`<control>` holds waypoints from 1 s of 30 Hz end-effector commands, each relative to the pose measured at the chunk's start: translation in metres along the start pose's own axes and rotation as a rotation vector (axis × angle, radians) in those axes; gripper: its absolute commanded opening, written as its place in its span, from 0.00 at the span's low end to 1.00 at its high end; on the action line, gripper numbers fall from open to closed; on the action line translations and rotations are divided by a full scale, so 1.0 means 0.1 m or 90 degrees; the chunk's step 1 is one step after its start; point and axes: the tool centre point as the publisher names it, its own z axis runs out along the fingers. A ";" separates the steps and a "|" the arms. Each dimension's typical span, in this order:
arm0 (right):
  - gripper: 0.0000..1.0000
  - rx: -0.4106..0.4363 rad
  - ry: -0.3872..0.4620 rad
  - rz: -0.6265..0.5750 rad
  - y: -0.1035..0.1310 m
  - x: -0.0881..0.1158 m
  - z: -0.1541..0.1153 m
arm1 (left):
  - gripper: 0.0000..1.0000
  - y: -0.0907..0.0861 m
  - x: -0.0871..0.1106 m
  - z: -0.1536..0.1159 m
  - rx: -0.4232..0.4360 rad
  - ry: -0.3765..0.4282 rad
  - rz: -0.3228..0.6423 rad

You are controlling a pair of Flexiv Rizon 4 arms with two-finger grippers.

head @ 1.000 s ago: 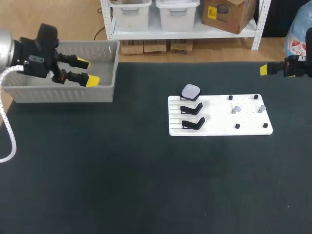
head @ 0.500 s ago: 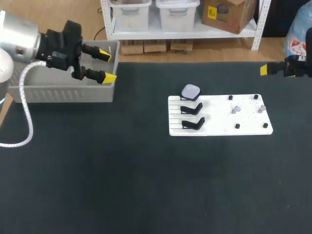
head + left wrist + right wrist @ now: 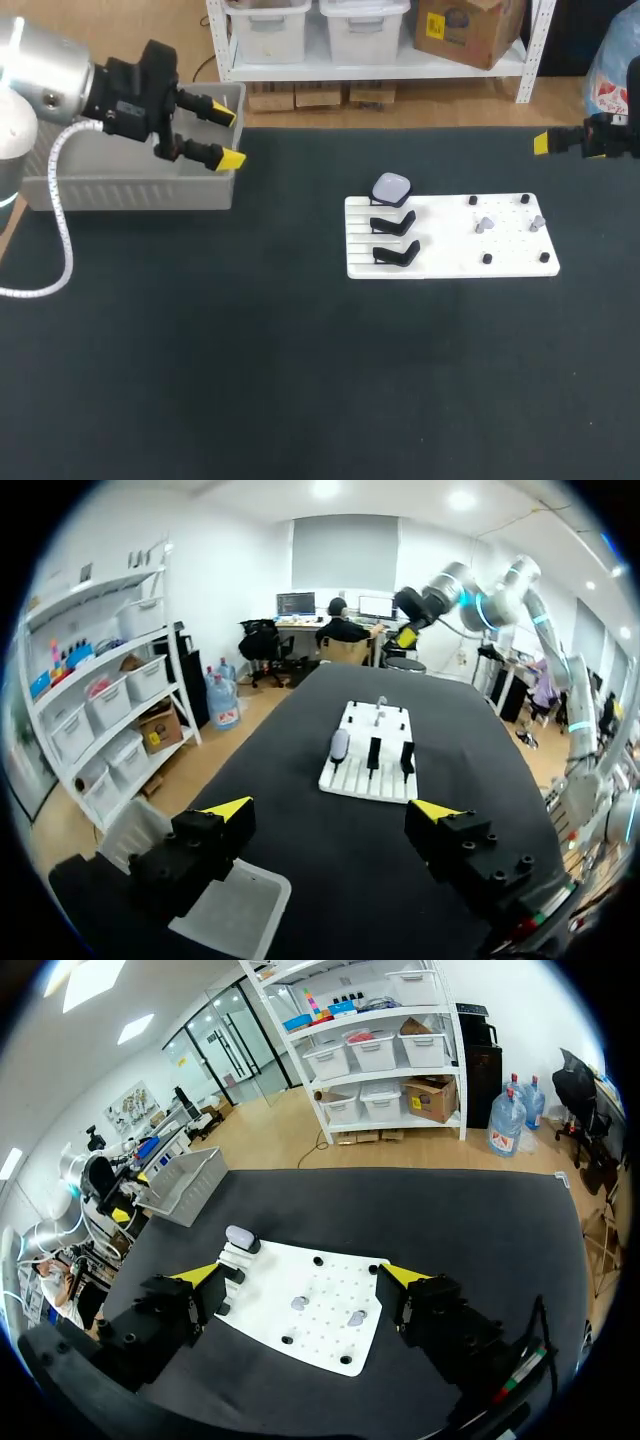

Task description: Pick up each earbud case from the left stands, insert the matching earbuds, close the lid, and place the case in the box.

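The smooth, light case point(image 3: 391, 188) was judged best pinched across its sides; both jaws were seen open, empty.

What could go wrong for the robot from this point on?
The left claw hangs open right over the grey box's wall and could clip it if it dips while heading out. The earbud case rests on a slim stand beside two empty black stands; an off-centre grab might knock it off. The earbuds are small among black pegs, so the right claw might fumble them.
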 end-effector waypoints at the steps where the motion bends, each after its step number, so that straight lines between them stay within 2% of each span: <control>1: 1.00 -0.001 0.000 0.000 0.00 0.00 0.00 | 1.00 -0.09 -0.01 0.19 0.007 -0.016 0.054; 4: 1.00 -0.001 0.000 0.000 0.00 0.00 0.00 | 1.00 -0.08 -0.08 0.32 0.034 -0.032 0.101; 7: 1.00 -0.001 0.000 0.000 0.00 0.00 0.00 | 1.00 -0.06 -0.14 0.47 0.059 -0.036 0.120; 14: 1.00 -0.001 0.000 0.000 0.00 0.00 0.00 | 1.00 0.04 -0.10 0.83 0.124 -0.047 0.089; 22: 1.00 -0.001 0.000 0.000 0.00 0.00 0.00 | 1.00 0.04 0.00 1.14 0.145 -0.025 0.062; 30: 1.00 -0.001 0.000 0.000 0.00 0.00 0.00 | 1.00 -0.01 0.06 1.34 0.156 -0.036 0.059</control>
